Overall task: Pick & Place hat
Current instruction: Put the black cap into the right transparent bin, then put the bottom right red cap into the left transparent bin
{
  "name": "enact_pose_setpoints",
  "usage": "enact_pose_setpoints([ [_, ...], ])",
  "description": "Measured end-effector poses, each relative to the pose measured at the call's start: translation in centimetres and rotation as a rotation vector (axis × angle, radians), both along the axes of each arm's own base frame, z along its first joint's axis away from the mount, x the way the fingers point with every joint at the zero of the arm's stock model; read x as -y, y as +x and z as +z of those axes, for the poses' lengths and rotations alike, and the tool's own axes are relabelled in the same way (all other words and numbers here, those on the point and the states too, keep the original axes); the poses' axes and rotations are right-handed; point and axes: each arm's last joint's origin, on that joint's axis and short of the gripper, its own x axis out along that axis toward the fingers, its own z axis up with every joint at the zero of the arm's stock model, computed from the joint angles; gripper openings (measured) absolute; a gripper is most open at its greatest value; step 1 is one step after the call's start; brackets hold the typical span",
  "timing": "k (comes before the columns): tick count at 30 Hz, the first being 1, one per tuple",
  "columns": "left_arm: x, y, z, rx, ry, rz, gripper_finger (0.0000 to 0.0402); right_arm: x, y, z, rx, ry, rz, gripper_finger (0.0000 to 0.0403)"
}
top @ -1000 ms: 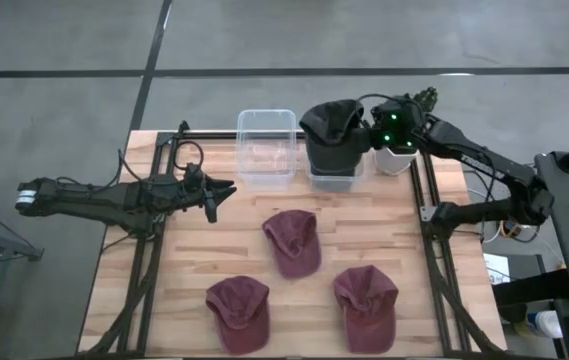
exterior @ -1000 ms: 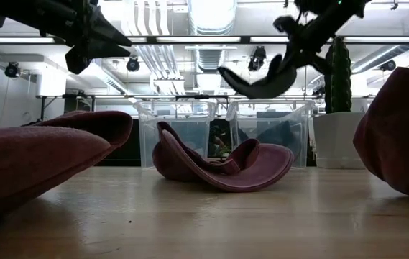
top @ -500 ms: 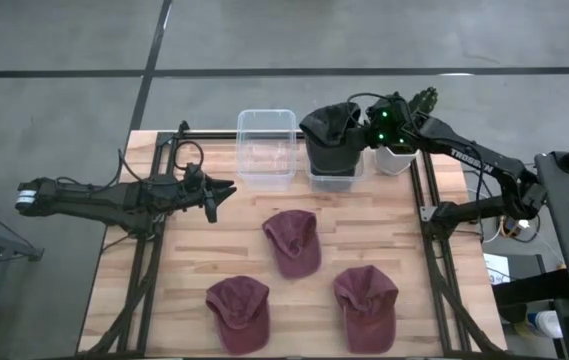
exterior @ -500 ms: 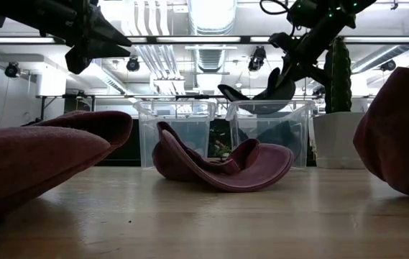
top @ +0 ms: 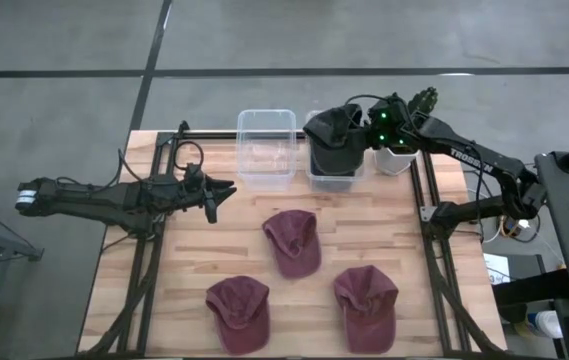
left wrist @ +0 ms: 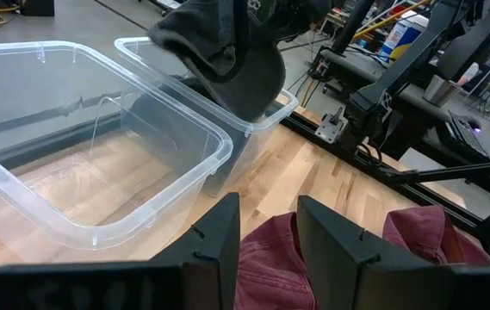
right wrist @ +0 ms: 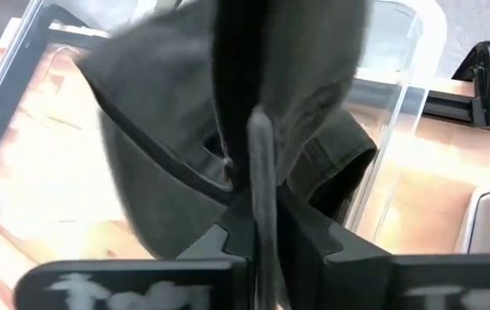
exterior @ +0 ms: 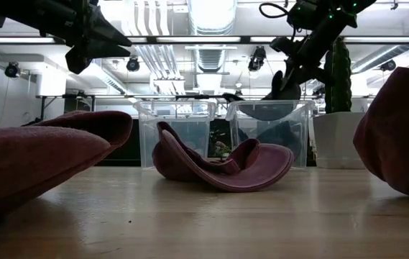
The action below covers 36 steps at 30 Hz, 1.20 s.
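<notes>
Pale wooden planks made up the tabletop (top: 194, 250), set on grey floor, with ceiling lights and ducts showing in the room beyond. Over the right-hand clear bin (top: 332, 172) at the far edge hung a dark grey hat (top: 330, 130), crumpled and drooping into it, pinched between the closed jaws of the right gripper (top: 362, 128). An empty clear bin (top: 266, 148) stood beside it. Three maroon hats (top: 292, 241) lay nearer. The left gripper (top: 226, 190) hovered left, jaws parted and empty.

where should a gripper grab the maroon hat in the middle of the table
Take the middle maroon hat at its raised crown edge, from straight above. In the low view it lies folded with a curled-up rim standing off the wood, so fingers can straddle that fabric ridge without scraping the table.
</notes>
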Motion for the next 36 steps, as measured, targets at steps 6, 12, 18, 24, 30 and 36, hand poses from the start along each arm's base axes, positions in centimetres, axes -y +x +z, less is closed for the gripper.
enact_pose_setpoints([
  [6, 0.0, 0.0, 0.0, 0.0, 0.001, 0.0, 0.011, 0.0, 0.0, 0.0, -0.002, 0.004, 0.001, 0.0084],
  [12, 0.0, 0.0, 0.0, -0.001, 0.001, 0.0, 0.011, -0.2, -0.1, -0.1, -0.013, 0.021, 0.007, 0.0111],
  [18, 0.0, 0.0, 0.0, -0.002, 0.004, -0.001, 0.011, -1.0, -1.0, 0.4, -0.017, 0.043, 0.017, 0.0117],
  [24, 0.0, 0.0, 0.0, -0.004, 0.009, -0.002, 0.011, -2.0, -2.1, 1.5, -0.029, 0.053, 0.024, 0.0104],
  [30, 0.0, 0.0, 0.0, -0.004, 0.009, -0.002, 0.011, -3.4, -2.9, 3.5, 0.037, -0.005, 0.06, 0.0091],
  [36, 0.0, 0.0, 0.0, -0.004, 0.009, -0.001, 0.011, -7.7, -3.5, 5.9, 0.21, 0.04, 0.354, 0.0093],
])
